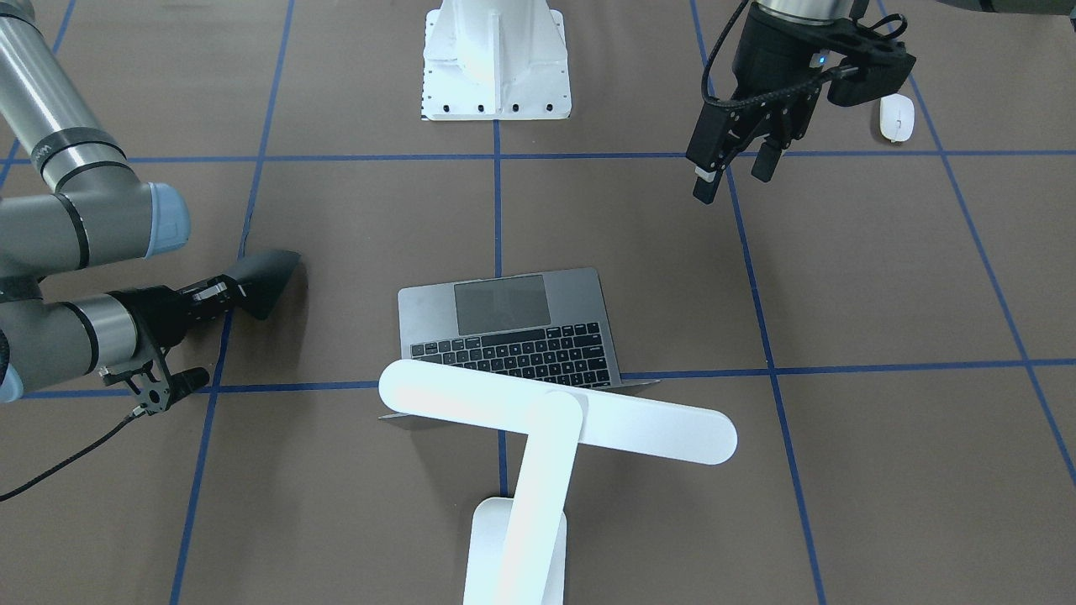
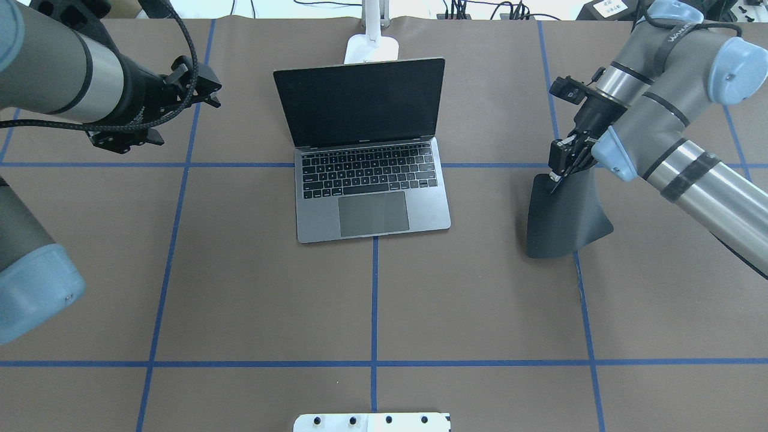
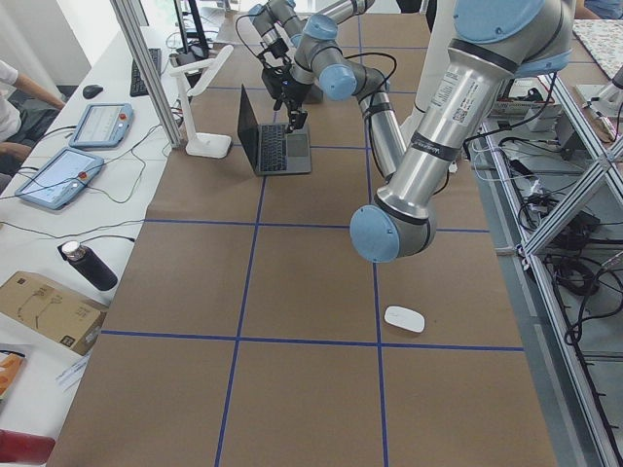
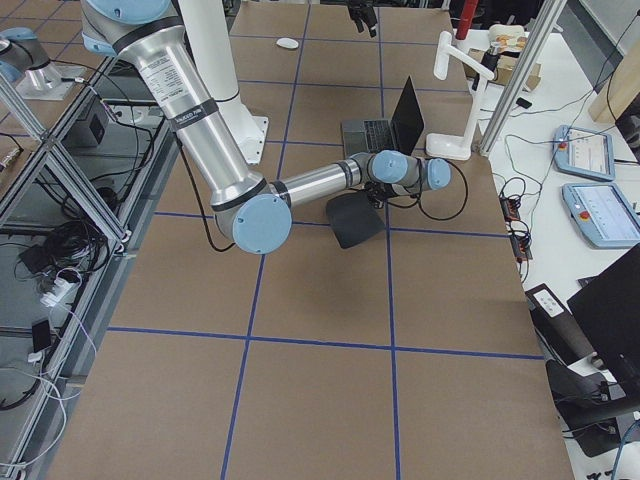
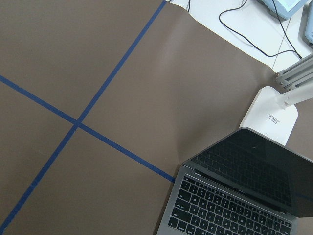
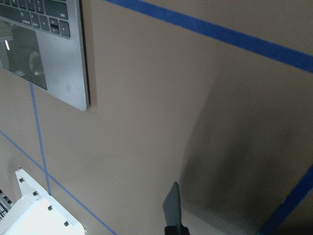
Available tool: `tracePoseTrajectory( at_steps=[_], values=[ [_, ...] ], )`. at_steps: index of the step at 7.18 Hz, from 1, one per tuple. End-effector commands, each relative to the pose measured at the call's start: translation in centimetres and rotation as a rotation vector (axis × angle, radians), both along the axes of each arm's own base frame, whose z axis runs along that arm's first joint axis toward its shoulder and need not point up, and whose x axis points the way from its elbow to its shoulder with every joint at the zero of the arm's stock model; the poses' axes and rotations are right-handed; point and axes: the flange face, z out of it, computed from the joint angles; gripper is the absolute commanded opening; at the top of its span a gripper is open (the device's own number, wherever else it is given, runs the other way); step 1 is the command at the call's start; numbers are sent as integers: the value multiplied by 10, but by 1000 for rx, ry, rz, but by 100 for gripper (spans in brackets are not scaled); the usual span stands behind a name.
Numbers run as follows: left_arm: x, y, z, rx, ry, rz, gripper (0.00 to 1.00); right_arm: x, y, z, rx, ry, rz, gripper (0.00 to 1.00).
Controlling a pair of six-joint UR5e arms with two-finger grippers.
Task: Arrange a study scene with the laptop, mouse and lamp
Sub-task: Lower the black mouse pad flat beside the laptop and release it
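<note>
Open grey laptop (image 2: 372,186) before white lamp (image 1: 546,454); white mouse (image 1: 897,117) well apart

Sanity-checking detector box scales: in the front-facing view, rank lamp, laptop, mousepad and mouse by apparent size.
1. lamp, though its raised head is nearest the camera, which inflates it
2. laptop
3. mousepad, bent and foreshortened, so it reads small
4. mouse

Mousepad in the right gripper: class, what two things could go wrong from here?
The right gripper pinches the black mousepad by one edge only, and it droops to the table, so it could slip free or land folded. The mouse lies far off beside the open left gripper, away from the laptop. Being small and glossy, it may skid out of a poor grasp.
</note>
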Motion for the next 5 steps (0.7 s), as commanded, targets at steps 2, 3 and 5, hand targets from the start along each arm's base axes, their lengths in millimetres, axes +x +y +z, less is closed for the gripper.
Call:
tracePoseTrajectory(
  at_steps=[2,3,5],
  values=[
    [-3,1,-2,5,5,-4,100,-34,-29,-21,-58,-13,-3,0],
    [-4,1,-2,5,5,-4,100,-41,-33,-23,-45,-25,-8,0],
    [-4,1,-2,1,-1,-3,100,-55,-46,-12,-32,-41,-13,0]
  ],
)
